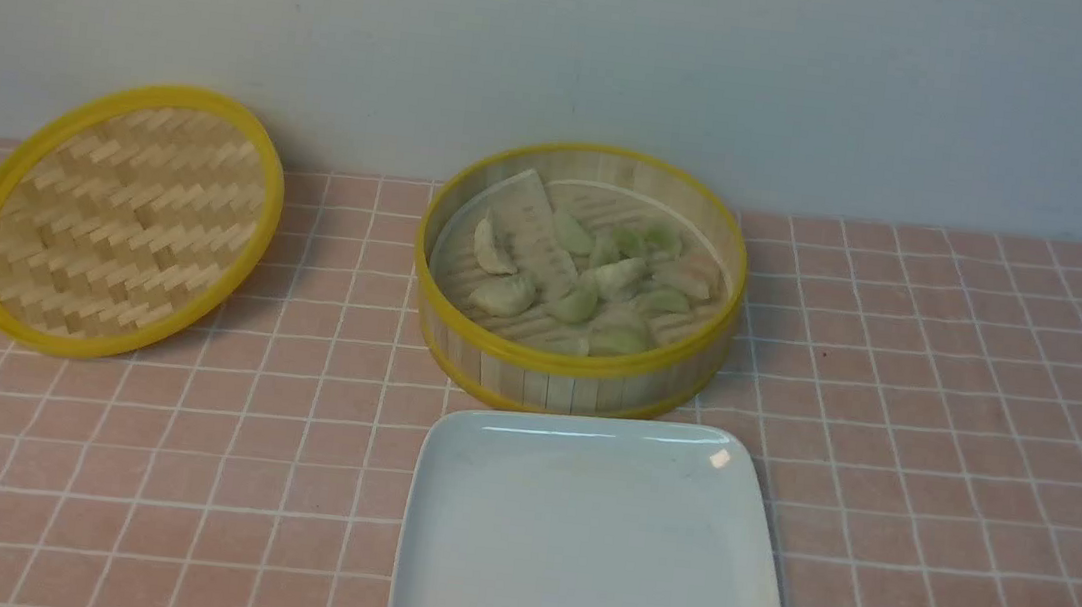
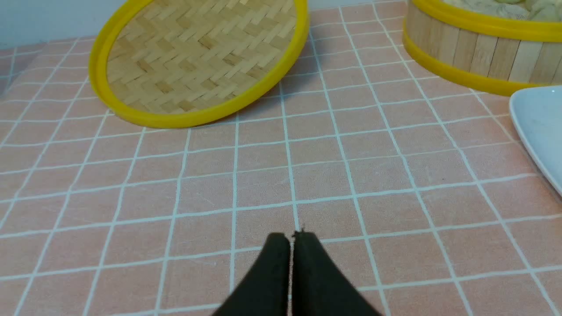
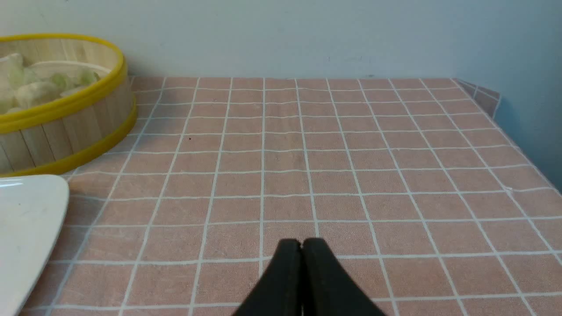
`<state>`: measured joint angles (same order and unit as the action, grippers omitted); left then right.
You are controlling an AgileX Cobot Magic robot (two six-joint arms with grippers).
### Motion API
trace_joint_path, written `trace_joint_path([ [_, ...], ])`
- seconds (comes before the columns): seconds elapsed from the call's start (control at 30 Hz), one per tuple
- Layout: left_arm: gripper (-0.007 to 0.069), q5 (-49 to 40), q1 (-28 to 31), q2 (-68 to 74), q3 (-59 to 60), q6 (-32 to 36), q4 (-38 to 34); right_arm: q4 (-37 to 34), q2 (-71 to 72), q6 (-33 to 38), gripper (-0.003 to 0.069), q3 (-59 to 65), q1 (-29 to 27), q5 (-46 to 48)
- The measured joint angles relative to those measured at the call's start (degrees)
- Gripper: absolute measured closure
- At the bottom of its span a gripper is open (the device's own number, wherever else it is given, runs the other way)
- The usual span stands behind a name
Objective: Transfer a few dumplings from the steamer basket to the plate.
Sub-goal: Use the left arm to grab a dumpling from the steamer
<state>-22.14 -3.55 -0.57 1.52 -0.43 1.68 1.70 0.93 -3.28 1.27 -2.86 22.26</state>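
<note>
Nearest me the plate (image 1: 496, 540) lies bare: 0 dumplings moved, so the whole job is left.

Just past its far edge stands the steamer basket (image 1: 573, 382), uncovered, with the dumplings (image 1: 593, 284), green and white, heaped on the paper liner inside. The woven lid (image 1: 122, 219) sits tilted at the far left. Both arms are low over the pink checked cloth (image 1: 939, 436) at the near side, aimed forward. My left gripper (image 2: 291, 239) faces the lid, and my right gripper (image 3: 301, 245) is right of the plate and basket. Each has its 2 fingers pressed together, gripping nothing. I judge 1 arm must reach the basket first.
</note>
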Motion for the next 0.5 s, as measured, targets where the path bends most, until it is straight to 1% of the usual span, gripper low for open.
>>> trace_joint_path([
  [0.5, 0.0631, 0.00, 0.00, 0.00, 0.00, 0.00, 1.06, 0.00, 0.00, 0.00, 0.0669, 0.00, 0.00, 0.00],
])
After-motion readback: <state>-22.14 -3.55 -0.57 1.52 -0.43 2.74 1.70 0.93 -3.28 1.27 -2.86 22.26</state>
